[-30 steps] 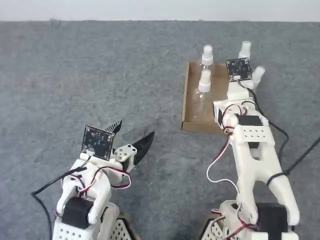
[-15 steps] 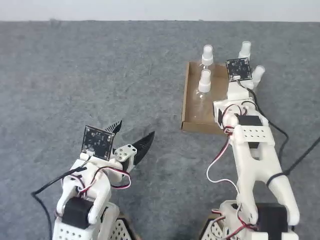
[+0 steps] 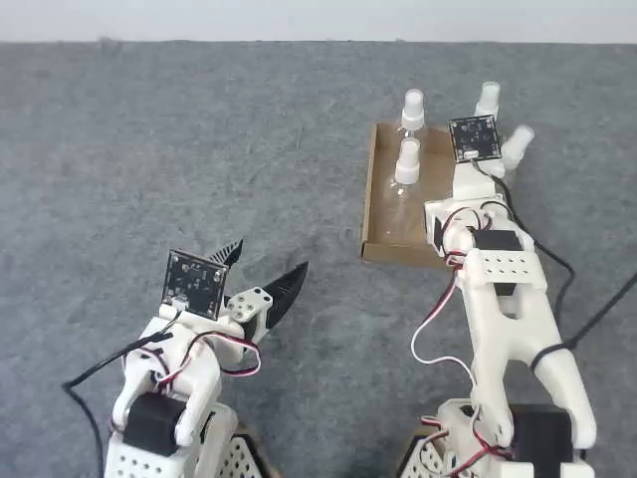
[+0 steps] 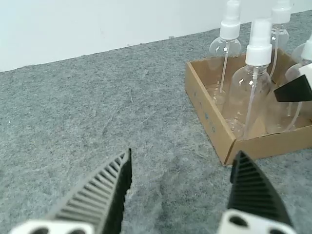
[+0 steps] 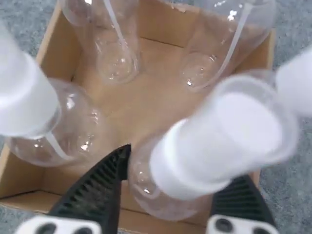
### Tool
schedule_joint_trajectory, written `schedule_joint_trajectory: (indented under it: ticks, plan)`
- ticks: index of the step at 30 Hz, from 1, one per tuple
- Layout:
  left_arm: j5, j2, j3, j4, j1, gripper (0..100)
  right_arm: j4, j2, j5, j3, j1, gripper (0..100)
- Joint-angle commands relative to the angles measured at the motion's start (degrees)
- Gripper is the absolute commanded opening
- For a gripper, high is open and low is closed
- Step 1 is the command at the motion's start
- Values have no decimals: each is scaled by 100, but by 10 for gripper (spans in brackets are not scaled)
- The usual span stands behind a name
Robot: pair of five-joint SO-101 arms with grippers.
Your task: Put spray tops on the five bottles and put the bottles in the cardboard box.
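Note:
The cardboard box (image 3: 370, 189) lies on the grey felt at the right. Clear bottles with white spray tops stand in it, at the far left (image 3: 413, 104), near left (image 3: 407, 161) and far right (image 3: 488, 98). My right arm (image 3: 498, 261) hangs over the box. Its gripper (image 5: 180, 178) is partly open around the body of one more bottle (image 5: 214, 141), whose top (image 3: 519, 143) leans out past the box's right side. My left gripper (image 4: 180, 180) is open with nothing in it, raised over the felt, well short of the box (image 4: 214, 124) and its bottles (image 4: 257, 53).
Grey felt (image 3: 179, 149) covers the table, bare to the left of and beyond the box. A black fingertip of the right gripper (image 4: 295, 90) shows among the bottles. The arm bases stand at the near edge.
The spray top of the leaning bottle has shifted slightly to the right and away. The left arm has not moved.

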Motion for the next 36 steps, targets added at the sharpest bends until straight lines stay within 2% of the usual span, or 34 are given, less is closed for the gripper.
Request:
schedule_joint_trajectory:
  ticks: [1,7,23,36]
  plan:
    - [-26,-132,-40,-167,-26,303,-110,-110,-26,-88,13,239]
    - [-26,-132,-40,-167,-26,303,-119,-154,-26,-88,13,239]
    - [-18,-132,-40,-167,-35,303,365,-1429,9,-88,48,239]
    - [-9,-132,-40,-167,-35,303,2290,-3240,18,-905,48,238]
